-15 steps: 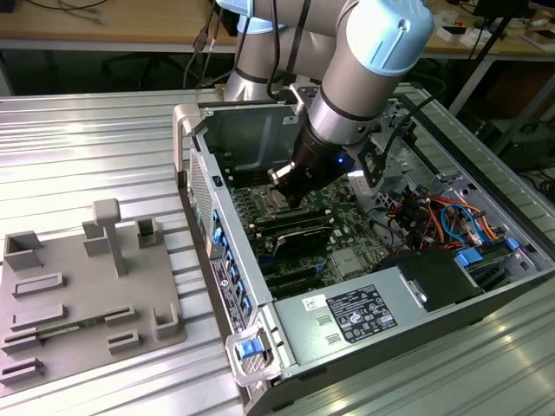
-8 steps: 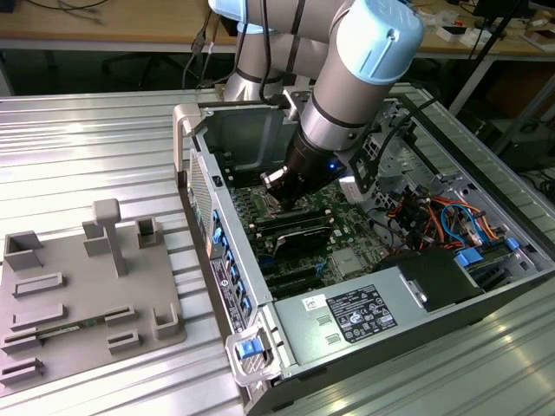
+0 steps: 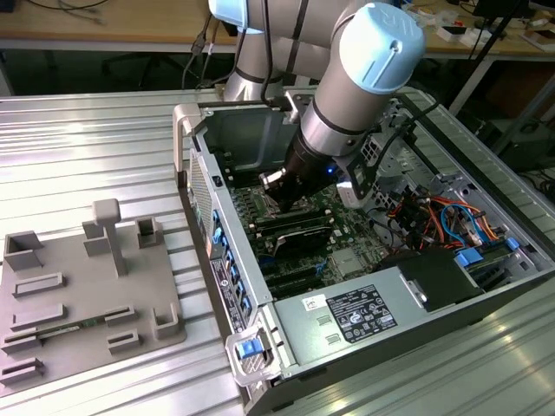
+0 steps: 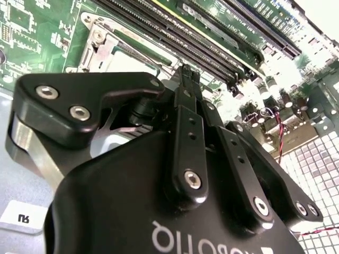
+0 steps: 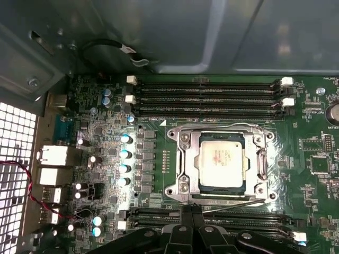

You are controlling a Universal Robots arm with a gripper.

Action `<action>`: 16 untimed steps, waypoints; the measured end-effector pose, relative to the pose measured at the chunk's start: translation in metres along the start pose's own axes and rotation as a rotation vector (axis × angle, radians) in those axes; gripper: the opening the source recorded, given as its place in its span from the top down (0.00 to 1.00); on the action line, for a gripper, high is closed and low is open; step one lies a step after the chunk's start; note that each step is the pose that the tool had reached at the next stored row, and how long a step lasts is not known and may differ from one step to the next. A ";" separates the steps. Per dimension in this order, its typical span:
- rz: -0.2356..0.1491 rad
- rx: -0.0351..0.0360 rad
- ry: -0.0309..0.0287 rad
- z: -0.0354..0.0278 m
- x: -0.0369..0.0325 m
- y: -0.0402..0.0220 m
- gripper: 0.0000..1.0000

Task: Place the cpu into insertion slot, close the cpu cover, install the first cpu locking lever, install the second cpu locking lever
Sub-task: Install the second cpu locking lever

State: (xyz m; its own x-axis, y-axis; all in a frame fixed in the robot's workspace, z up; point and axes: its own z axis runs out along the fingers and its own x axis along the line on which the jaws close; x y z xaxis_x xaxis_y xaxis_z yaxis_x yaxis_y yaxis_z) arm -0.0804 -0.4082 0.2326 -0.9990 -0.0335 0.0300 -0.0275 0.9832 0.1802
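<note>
First wrist view: the hand (image 5: 192, 211) hangs just beside the near edge of the insertion slot (image 5: 175, 159), its two black fingers (image 5: 186, 214) pressed together into one narrow tip with nothing between them. That tip sits at a thin wire lever (image 5: 233, 205) running along that edge; whether it touches the wire cannot be told. The cpu (image 5: 221, 161), a flat square with a dull silver face, lies seated in the slot. The cpu cover (image 5: 222, 136), a shiny metal frame with a cut-out centre, lies flat around it. Long black memory slots (image 5: 209, 98) flank the socket on the green board (image 5: 318, 180). In the second wrist view the fingers (image 4: 188, 84) again meet in a point above the board (image 4: 32, 32). In the exterior view the arm reaches down into the open grey metal computer case (image 3: 230, 260) on the ribbed surface (image 3: 87, 147).
</note>
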 end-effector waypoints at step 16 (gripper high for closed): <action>0.001 -0.0073 0.0091 0.0141 0.0068 -0.0038 0.89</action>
State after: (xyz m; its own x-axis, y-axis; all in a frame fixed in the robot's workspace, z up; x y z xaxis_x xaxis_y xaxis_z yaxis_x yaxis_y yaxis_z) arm -0.0876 -0.4097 0.2182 -0.9987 -0.0338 0.0392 -0.0258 0.9820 0.1873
